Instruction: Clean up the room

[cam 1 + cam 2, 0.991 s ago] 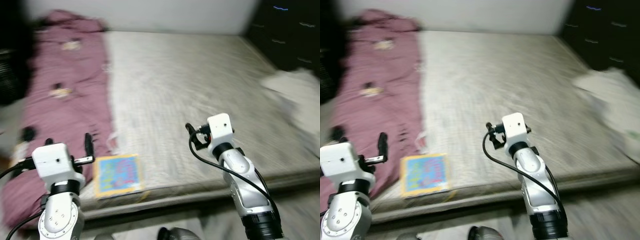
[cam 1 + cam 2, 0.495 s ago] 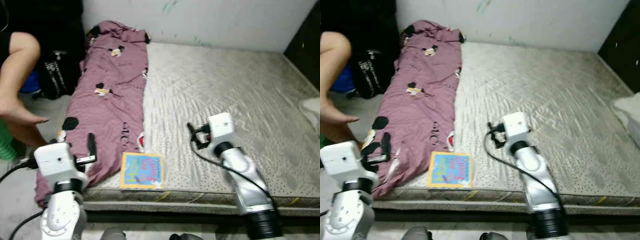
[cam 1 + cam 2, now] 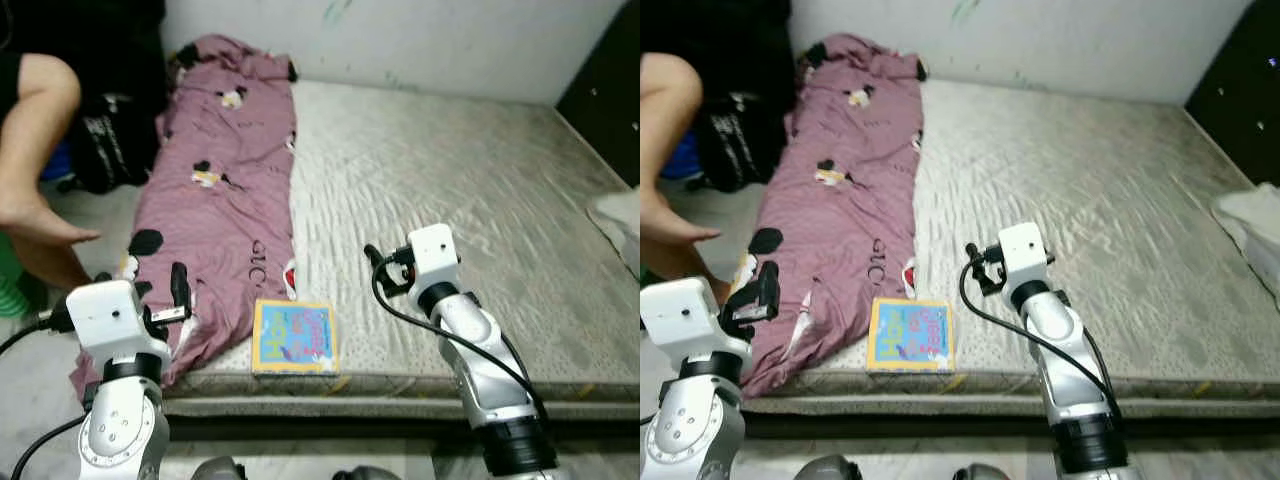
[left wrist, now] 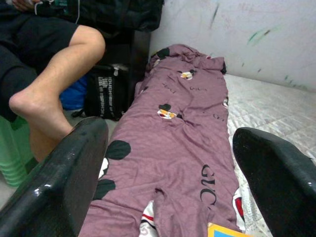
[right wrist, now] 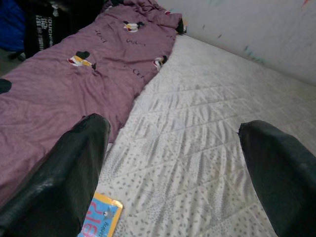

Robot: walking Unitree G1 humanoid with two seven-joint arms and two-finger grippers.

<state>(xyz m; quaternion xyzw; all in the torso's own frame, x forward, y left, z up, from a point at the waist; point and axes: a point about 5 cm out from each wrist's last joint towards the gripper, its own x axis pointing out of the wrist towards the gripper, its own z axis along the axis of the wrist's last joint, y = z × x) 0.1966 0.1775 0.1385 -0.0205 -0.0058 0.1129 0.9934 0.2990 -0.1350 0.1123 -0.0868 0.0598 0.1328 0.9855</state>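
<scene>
Tidying looks barely begun: the book (image 3: pixel 294 337) and purple blanket (image 3: pixel 222 205) lie loose on the bed (image 3: pixel 480 190), while left gripper (image 4: pixel 180 170) and right gripper (image 5: pixel 177 163) both hang wide open and empty.

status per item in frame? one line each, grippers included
left gripper: open, holding nothing, raised near the blanket's lower end
right gripper: open, holding nothing, above the mattress
blanket: unfolded, laid along the mattress's left edge, lower end hanging off
book: closed, flat, cover up, at the mattress's front edge
mattress: bare
black bag: on the floor beside the mattress
person's leg: bent, beside the bag
</scene>
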